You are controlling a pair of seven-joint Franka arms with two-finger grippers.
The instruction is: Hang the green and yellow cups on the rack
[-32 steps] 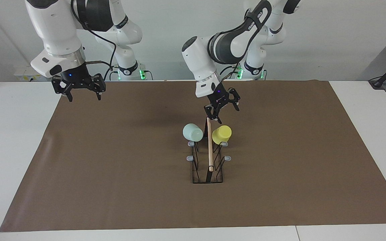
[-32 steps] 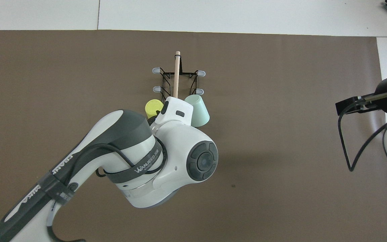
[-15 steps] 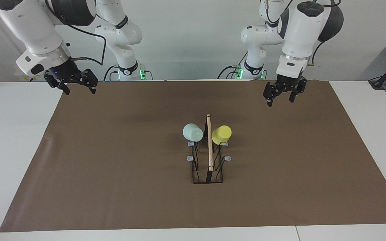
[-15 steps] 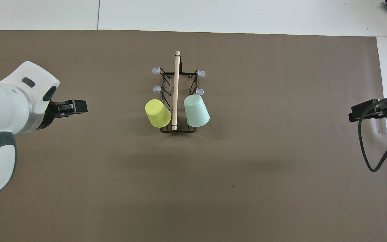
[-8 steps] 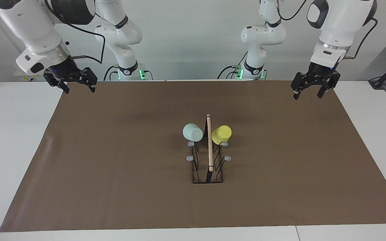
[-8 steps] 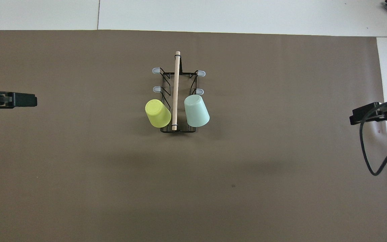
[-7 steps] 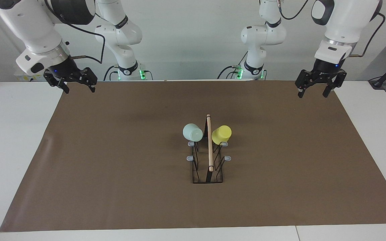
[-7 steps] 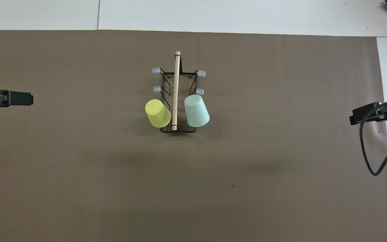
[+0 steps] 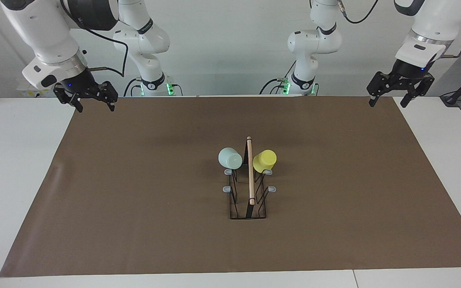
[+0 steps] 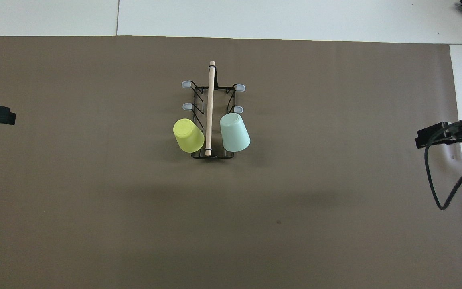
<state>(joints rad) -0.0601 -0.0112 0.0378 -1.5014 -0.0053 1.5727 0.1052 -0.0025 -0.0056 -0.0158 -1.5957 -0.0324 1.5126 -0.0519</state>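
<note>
Used the rack (image 9: 247, 188) as the landmark, going from the robots' end outward.

Nearest the robots: hung up in the air with fingers spread wide and nothing held, the left gripper (image 9: 389, 95) over the mat's corner toward the left arm's end, well apart from the rack. Same for the right gripper (image 9: 93, 100), wide and empty, over the mat's edge toward the right arm's end. Looked parked, both of them.

Then the rack's near end: sat upside down on the first pair of prongs, the yellow cup (image 9: 265, 161) on the left arm's side of the wooden rod (image 9: 250, 168), the green cup (image 9: 230, 157) on the right arm's side. Tipped outward a little, both.

Farther along the rack: left bare, four grey-tipped prongs (image 10: 238, 108).

Looked done, this job.

Probably very light and smooth, those plastic cups, stiff but easy to squash or slip. Best pinched gently across the side wall, near the middle, then lifted up along the prong. Probably light too, the wire rack, so easy to drag along.
</note>
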